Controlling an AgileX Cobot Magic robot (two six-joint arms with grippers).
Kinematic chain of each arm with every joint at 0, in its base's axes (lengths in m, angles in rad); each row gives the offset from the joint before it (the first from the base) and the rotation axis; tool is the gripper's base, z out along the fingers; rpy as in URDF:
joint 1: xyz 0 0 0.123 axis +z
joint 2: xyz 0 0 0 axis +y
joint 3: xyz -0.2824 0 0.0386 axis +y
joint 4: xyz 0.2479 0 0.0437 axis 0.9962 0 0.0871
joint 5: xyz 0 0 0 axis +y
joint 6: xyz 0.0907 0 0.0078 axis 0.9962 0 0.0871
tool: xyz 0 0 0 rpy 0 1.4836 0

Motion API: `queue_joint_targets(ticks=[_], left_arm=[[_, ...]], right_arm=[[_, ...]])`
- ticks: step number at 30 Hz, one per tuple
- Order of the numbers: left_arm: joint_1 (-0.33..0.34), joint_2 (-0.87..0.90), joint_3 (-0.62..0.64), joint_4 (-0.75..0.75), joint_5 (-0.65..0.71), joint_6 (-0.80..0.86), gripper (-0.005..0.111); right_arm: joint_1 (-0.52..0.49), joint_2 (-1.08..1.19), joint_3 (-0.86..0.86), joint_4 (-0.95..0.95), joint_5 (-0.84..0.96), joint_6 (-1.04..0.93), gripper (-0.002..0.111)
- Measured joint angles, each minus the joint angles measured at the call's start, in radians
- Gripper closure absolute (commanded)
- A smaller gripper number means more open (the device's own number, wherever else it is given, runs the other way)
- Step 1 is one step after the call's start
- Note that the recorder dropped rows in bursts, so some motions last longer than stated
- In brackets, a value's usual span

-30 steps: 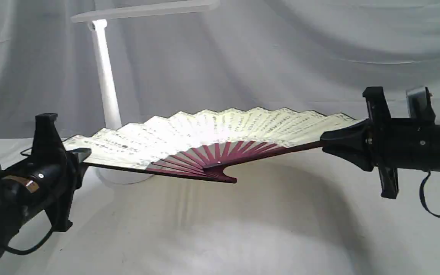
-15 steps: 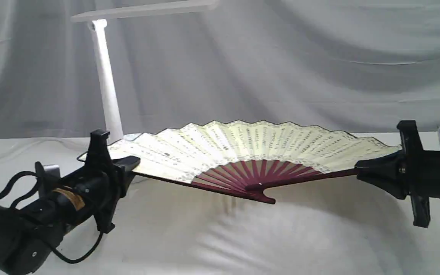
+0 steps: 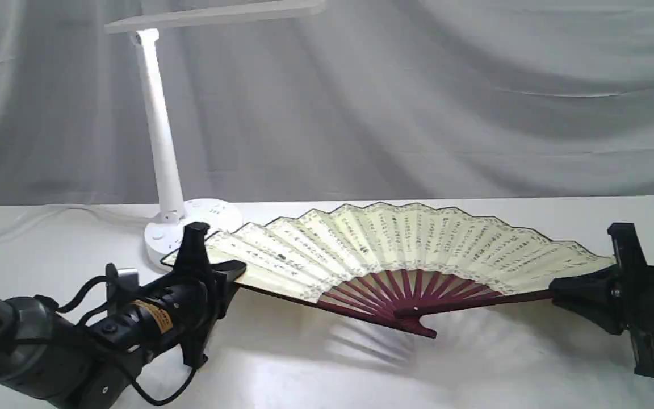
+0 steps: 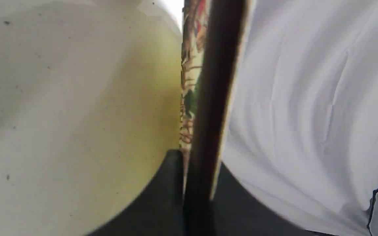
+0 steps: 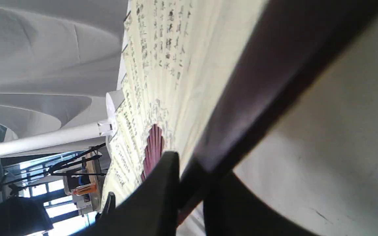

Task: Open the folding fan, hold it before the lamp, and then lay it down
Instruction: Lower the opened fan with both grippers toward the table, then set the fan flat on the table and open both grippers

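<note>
Soft, cool, even light; both wrist views blur at close range.

In the exterior view the grey backdrop (image 3: 474, 113) shows gentle fold shadows. The surface (image 3: 315, 372) is brightest at 6 o'clock, and a faint striped shadow of ribs lies under the folding fan (image 3: 406, 244). The lamp (image 3: 159, 130), at 10 o'clock, is near-white with little detail. The whole picture is slightly soft. In the left wrist view the fan's dark guard and cream paper are fully out of focus. In the right wrist view the near guard smears, the calligraphy farther off is sharper, and distant windows blow out.
</note>
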Motion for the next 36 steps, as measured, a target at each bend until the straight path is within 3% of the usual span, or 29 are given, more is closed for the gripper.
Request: queue_joint_targets(ticks=[7, 18, 24, 31, 36], left_arm=[[0.0, 0.0, -0.003, -0.02, -0.004, -0.015, 0.081], [0.004, 0.0, -0.009, -0.028, -0.028, 0.054, 0.081], [0.032, 0.0, -0.011, 0.054, 0.0, 0.074, 0.08], [0.101, -0.004, -0.011, 0.208, 0.018, 0.079, 0.054], [0.153, -0.005, -0.011, 0.309, -0.014, 0.079, 0.054]], right_arm=[[-0.002, 0.013, 0.0, 0.006, -0.012, -0.022, 0.106], [-0.011, 0.016, 0.0, -0.027, -0.07, -0.073, 0.066], [-0.024, 0.016, 0.0, -0.031, -0.07, -0.081, 0.061], [-0.024, 0.015, 0.0, -0.038, -0.071, -0.085, 0.061], [-0.024, 0.013, 0.0, -0.054, -0.073, -0.074, 0.061]])
